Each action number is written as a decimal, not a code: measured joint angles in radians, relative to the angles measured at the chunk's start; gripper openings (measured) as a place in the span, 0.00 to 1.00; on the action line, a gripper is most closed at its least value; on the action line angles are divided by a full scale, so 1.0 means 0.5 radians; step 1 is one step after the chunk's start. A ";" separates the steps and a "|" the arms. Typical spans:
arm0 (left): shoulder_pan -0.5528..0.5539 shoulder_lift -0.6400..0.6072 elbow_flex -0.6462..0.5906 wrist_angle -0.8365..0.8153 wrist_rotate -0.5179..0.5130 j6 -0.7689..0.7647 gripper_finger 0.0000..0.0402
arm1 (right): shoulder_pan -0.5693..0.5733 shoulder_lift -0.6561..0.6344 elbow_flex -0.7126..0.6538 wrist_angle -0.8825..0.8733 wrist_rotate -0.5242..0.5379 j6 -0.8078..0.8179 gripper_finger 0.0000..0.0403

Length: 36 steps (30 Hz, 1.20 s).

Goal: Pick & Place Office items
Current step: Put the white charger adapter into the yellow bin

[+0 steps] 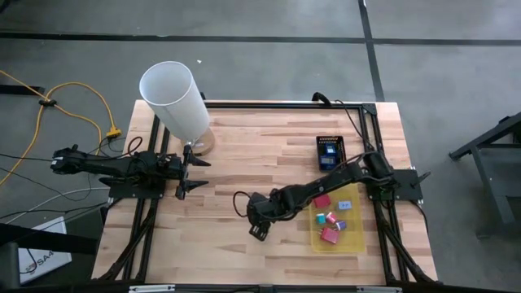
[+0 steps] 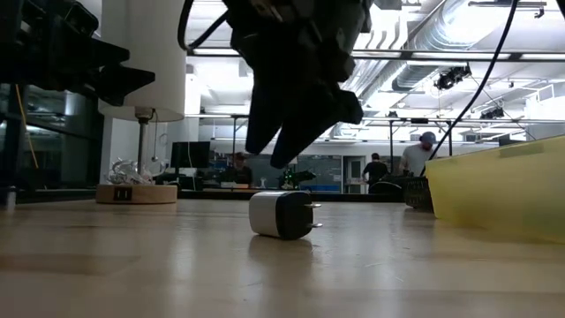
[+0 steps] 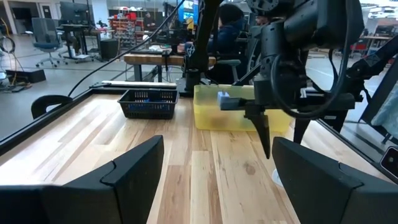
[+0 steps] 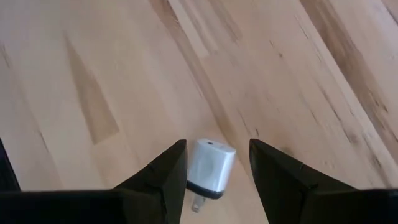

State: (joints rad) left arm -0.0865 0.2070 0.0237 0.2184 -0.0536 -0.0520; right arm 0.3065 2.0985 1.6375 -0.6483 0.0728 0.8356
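Observation:
A small white plug block (image 2: 281, 215) with two metal prongs lies on its side on the wooden table, left of the yellow tray (image 1: 316, 236). My right gripper (image 2: 269, 157) hangs just above it, pointing steeply down, fingers open. In the right wrist view the block (image 4: 209, 167) shows in the gap between the two fingers, untouched. Red (image 1: 322, 200), pink (image 1: 330, 235) and cyan pieces lie in the tray. My left gripper (image 1: 186, 175) waits open and level at the table's left side.
A tall white cylinder (image 1: 175, 102) stands on a round wooden base at the far left. A black mesh basket (image 1: 330, 150) sits at the far right, behind the tray. Bare wood lies between the two arms and along the near edge.

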 joint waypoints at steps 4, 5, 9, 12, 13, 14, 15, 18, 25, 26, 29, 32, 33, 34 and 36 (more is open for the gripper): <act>0.000 0.000 0.000 0.000 0.000 0.001 0.73 | -0.043 -0.011 0.000 0.014 -0.079 -0.063 0.40; 0.000 0.000 0.000 0.001 0.000 0.000 0.73 | -0.054 -0.013 0.001 0.033 -0.105 -0.082 0.40; 0.000 0.000 0.000 0.001 0.000 0.001 0.73 | -0.071 -0.014 0.105 0.035 -0.146 -0.240 0.40; 0.000 0.000 0.000 0.001 0.000 0.000 0.73 | -0.064 -0.016 0.226 0.033 -0.120 -0.406 0.40; 0.000 0.000 0.000 0.001 0.000 0.000 0.73 | -0.057 -0.016 0.271 0.023 -0.090 -0.432 0.40; 0.000 0.000 0.000 0.001 -0.001 0.000 0.73 | -0.049 -0.017 0.310 0.012 -0.052 -0.453 0.40; -0.001 0.000 0.000 0.001 0.000 0.000 0.73 | -0.040 -0.018 0.344 0.003 -0.016 -0.470 0.40; 0.000 0.000 0.000 0.001 0.000 0.000 0.73 | -0.005 -0.019 0.442 -0.047 0.106 -0.477 0.40; 0.000 0.000 0.000 0.001 -0.001 0.000 0.73 | 0.095 -0.019 0.527 -0.117 0.286 -0.434 0.40; 0.000 0.000 0.000 0.001 0.000 0.000 0.73 | 0.103 -0.019 0.529 -0.115 0.292 -0.406 0.40; 0.000 0.000 0.000 0.000 0.000 0.000 0.73 | 0.115 -0.019 0.529 -0.123 0.287 -0.311 0.40; 0.000 0.000 0.000 0.001 0.000 0.001 0.73 | 0.124 -0.003 0.529 -0.108 0.236 -0.229 0.40; -0.001 0.000 0.000 0.000 0.000 0.000 0.73 | 0.129 0.001 0.528 -0.115 0.213 -0.203 0.40; -0.001 -0.001 0.000 0.001 -0.001 0.001 0.73 | 0.134 0.003 0.528 -0.118 0.204 -0.176 0.40; -0.001 0.000 0.000 0.001 0.000 0.001 0.73 | 0.148 0.018 0.530 -0.105 0.218 -0.108 0.40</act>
State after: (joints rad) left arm -0.0868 0.2070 0.0236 0.2188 -0.0536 -0.0517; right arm 0.3805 2.1077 1.9027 -0.7008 0.1819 0.7818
